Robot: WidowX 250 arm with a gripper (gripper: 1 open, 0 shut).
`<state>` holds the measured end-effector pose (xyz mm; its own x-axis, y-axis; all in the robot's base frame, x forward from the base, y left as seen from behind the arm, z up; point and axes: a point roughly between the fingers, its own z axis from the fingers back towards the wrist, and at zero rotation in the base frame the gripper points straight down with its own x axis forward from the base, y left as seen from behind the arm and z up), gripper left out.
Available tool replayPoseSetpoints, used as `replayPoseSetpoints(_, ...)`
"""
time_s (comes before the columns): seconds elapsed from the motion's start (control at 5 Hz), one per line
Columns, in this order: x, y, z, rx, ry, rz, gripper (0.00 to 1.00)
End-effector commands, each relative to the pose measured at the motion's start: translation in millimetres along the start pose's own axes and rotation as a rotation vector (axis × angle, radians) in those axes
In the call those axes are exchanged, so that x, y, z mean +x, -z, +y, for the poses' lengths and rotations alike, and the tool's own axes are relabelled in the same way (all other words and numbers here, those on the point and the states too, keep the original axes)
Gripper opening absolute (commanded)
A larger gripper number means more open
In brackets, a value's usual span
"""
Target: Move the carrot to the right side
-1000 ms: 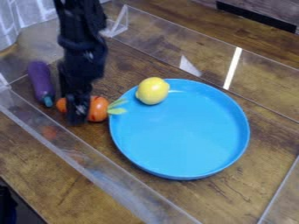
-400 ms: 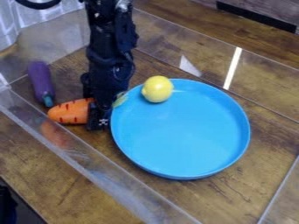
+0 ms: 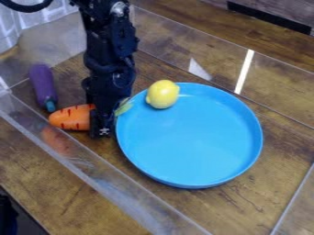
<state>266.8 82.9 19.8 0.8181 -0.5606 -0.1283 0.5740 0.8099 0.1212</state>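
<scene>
The carrot point(image 3: 72, 117) lies on the wooden table just left of the blue plate, its orange body pointing left and its green top point(image 3: 124, 106) toward the plate. My black gripper point(image 3: 106, 117) points straight down over the carrot's thick leafy end. Its fingers are shut on that end, hiding part of it. The carrot still rests on the table surface.
A large blue plate point(image 3: 196, 174) fills the middle and right, with a yellow lemon point(image 3: 162, 94) on its left rim area. A purple eggplant point(image 3: 43, 84) lies to the left behind the carrot. Clear plastic walls point(image 3: 73, 161) border the work area.
The jaws have shut on the carrot. The gripper now sits at the carrot's right end instead of over its middle, so more of the orange body shows on the left.
</scene>
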Motion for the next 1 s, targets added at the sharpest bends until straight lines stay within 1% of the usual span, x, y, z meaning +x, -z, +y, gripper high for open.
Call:
replayPoseSetpoints(0.0,-13.6,0.0,6.1,-0.011,-0.03,0.016,0.0)
replayPoseSetpoints(0.2,-26.5,-1.2,13.3,-0.022,-0.056,0.026,0.0)
replayPoseSetpoints(0.4,-18.7,-16.3,11.2,-0.009,-0.039,0.029,0.0)
replayPoseSetpoints(0.8,-11.5,-10.4,21.5,0.026,0.001,0.032,0.0)
